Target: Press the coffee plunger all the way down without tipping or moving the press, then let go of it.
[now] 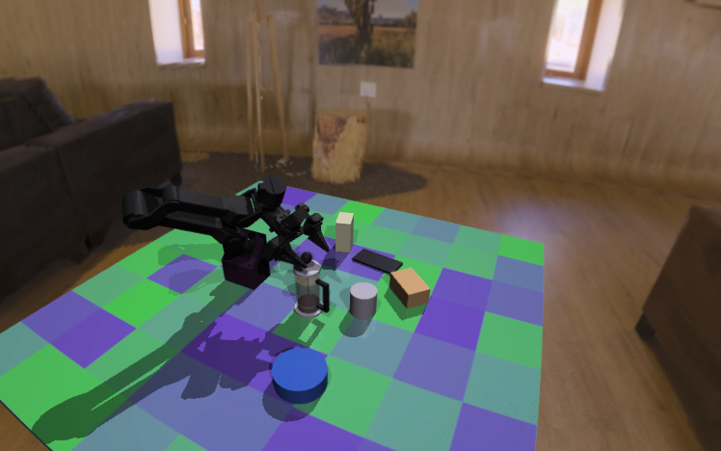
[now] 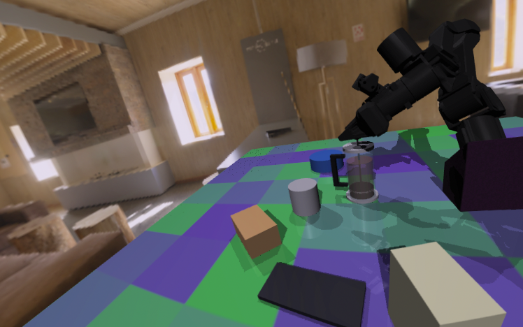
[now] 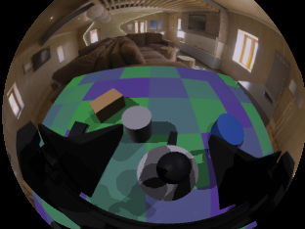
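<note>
checkered table (image 1: 478,340), coffee press (image 1: 310,289), grey cylinder (image 1: 363,300), blue disc (image 1: 300,373), tan box (image 1: 409,287)

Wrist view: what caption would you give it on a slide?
Open gripper poised over the coffee press knob, with grey cylinder and blue disc beyond.
</note>
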